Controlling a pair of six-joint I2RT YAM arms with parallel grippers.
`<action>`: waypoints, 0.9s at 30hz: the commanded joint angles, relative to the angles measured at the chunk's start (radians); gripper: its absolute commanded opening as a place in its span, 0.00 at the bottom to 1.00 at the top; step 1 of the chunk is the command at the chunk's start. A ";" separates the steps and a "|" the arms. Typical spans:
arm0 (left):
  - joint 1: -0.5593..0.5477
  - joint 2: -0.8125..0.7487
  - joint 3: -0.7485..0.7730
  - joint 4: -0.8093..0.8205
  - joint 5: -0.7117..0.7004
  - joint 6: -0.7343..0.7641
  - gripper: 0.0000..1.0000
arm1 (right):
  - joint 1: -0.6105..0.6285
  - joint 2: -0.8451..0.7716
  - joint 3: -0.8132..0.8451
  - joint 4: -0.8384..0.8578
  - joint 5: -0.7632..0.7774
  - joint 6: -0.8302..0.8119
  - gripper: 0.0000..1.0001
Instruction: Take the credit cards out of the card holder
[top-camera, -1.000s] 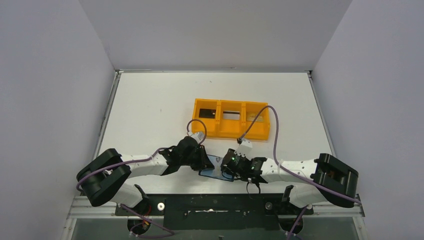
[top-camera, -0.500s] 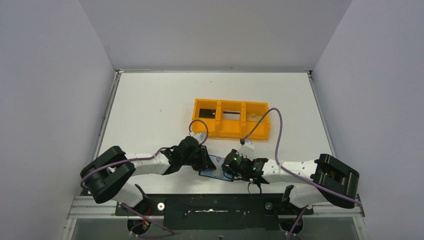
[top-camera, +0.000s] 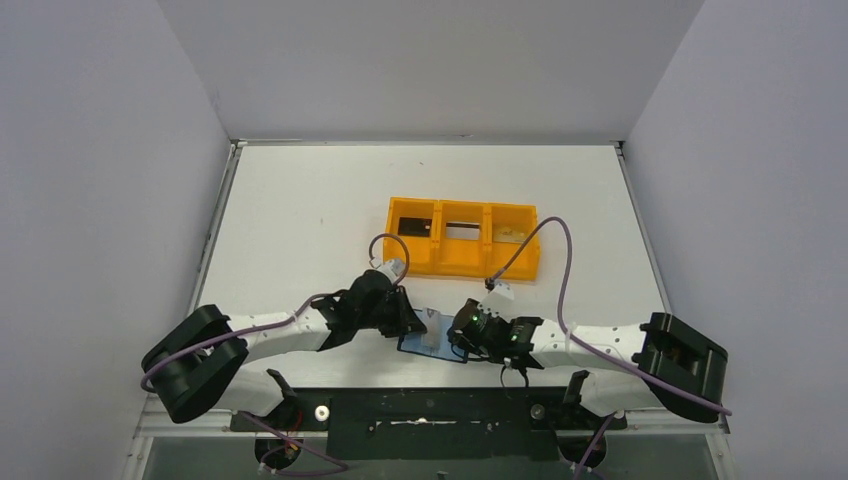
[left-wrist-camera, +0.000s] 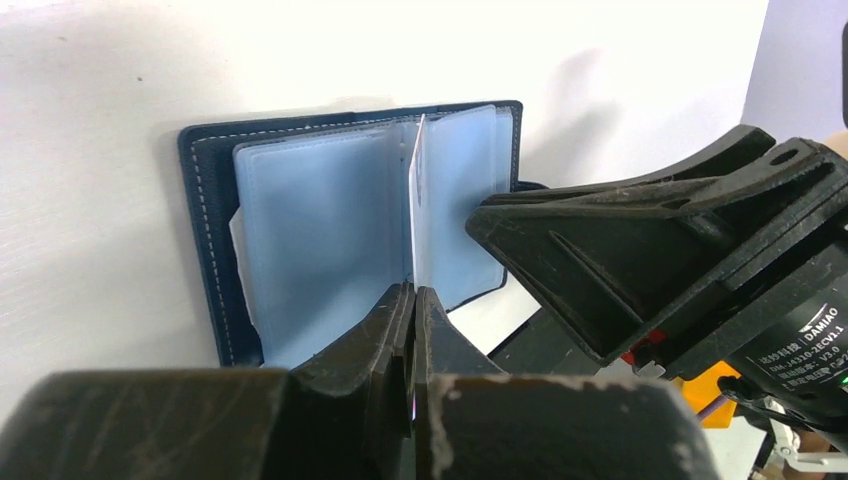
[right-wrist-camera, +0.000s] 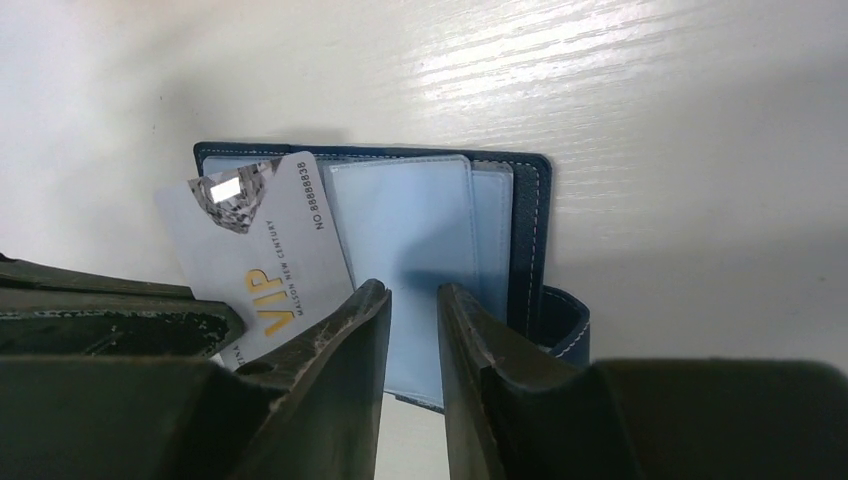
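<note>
The card holder (top-camera: 436, 345), a navy bifold with pale blue sleeves, lies open on the table between both grippers. My left gripper (left-wrist-camera: 412, 292) is shut on the near edge of a credit card (left-wrist-camera: 413, 190), which stands edge-on above the card holder (left-wrist-camera: 300, 240). In the right wrist view this credit card (right-wrist-camera: 262, 250) is grey with gold "VIP" lettering and sticks out to the left, tilted, over the card holder (right-wrist-camera: 532, 240). My right gripper (right-wrist-camera: 412, 290) hovers low over the right half, jaws a little apart with nothing between them.
An orange three-compartment tray (top-camera: 462, 268) stands just behind the grippers, with small items in its compartments. The table's near edge and the black arm mount (top-camera: 430, 410) lie close in front of the holder. Grey walls enclose the table.
A pale card now shows above the holder between the grippers. The left wrist has shifted slightly up and right; the right arm has barely moved.
</note>
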 joint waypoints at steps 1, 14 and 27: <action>0.014 -0.039 0.009 -0.041 -0.033 0.036 0.00 | -0.008 -0.047 0.000 -0.049 0.048 -0.044 0.28; 0.030 -0.183 0.014 -0.156 -0.130 0.045 0.00 | -0.010 -0.079 0.079 0.111 -0.016 -0.220 0.31; 0.066 -0.297 -0.017 -0.231 -0.186 0.038 0.00 | -0.028 0.173 0.191 0.031 -0.101 -0.240 0.19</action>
